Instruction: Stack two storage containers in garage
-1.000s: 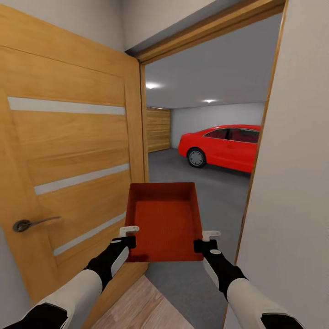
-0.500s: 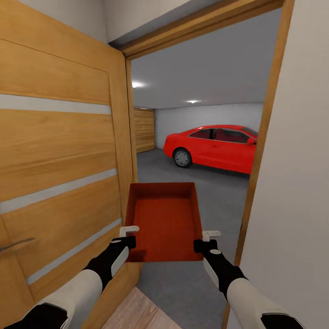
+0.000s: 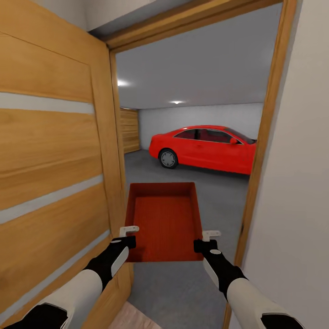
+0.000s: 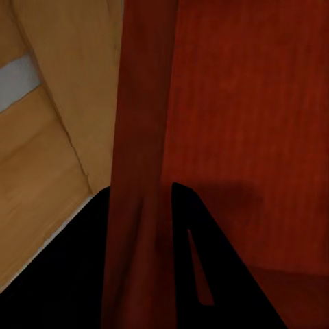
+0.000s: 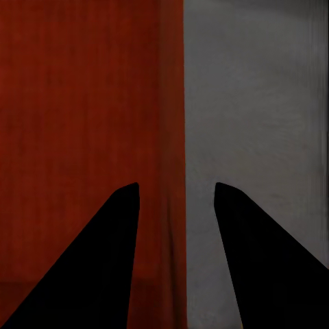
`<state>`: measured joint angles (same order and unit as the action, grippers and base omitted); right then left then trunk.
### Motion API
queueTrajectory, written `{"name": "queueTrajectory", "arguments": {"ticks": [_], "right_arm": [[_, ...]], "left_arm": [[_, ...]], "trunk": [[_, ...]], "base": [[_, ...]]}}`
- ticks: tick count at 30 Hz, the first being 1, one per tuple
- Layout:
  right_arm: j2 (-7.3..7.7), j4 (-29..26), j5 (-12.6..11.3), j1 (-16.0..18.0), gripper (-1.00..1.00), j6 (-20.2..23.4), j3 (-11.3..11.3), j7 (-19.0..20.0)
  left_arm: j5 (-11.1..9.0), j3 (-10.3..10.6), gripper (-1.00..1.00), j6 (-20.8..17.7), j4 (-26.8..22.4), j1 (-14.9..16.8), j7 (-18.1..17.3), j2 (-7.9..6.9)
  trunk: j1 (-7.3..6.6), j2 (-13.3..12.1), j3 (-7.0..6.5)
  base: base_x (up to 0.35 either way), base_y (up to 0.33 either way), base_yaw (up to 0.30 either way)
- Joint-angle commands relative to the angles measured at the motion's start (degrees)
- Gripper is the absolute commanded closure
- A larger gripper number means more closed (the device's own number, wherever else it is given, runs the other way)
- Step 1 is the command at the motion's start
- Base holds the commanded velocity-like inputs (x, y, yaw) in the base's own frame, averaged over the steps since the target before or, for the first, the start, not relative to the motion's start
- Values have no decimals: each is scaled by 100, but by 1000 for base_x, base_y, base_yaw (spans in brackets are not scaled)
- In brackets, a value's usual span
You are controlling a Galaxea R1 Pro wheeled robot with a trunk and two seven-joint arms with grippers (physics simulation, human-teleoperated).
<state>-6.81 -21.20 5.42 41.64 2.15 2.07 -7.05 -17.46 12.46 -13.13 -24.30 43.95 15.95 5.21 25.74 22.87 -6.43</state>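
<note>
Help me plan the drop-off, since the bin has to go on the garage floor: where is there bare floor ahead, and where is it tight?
Bare grey floor stretches from the doorway to the red car, and left toward the wood-panelled wall. It is tight at the doorway: the storage container, held by the left gripper and right gripper, passes between the open door and the right door frame.

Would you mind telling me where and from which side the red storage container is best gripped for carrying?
Grip the storage container by its two long side walls near the near corners, one gripper from each side. The left gripper straddles its wall, as does the right gripper. The straight thin walls suit a pinch, and opposite holds keep the open bin level.
</note>
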Motion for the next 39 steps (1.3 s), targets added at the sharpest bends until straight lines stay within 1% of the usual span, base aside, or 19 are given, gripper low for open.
{"name": "queueTrajectory", "arguments": {"ticks": [1, 39], "right_arm": [[-4, 2, 73, 2, 100, 23, 188, -130], [-4, 2, 73, 2, 100, 29, 188, -138]], "left_arm": [[129, -29, 100, 364, -25, -1, 84, -11], [129, -24, 100, 364, -29, -2, 84, -11]], "trunk": [[4, 4, 1], [4, 4, -72]], "base": [[218, 187, -231], [218, 187, -233]]}}
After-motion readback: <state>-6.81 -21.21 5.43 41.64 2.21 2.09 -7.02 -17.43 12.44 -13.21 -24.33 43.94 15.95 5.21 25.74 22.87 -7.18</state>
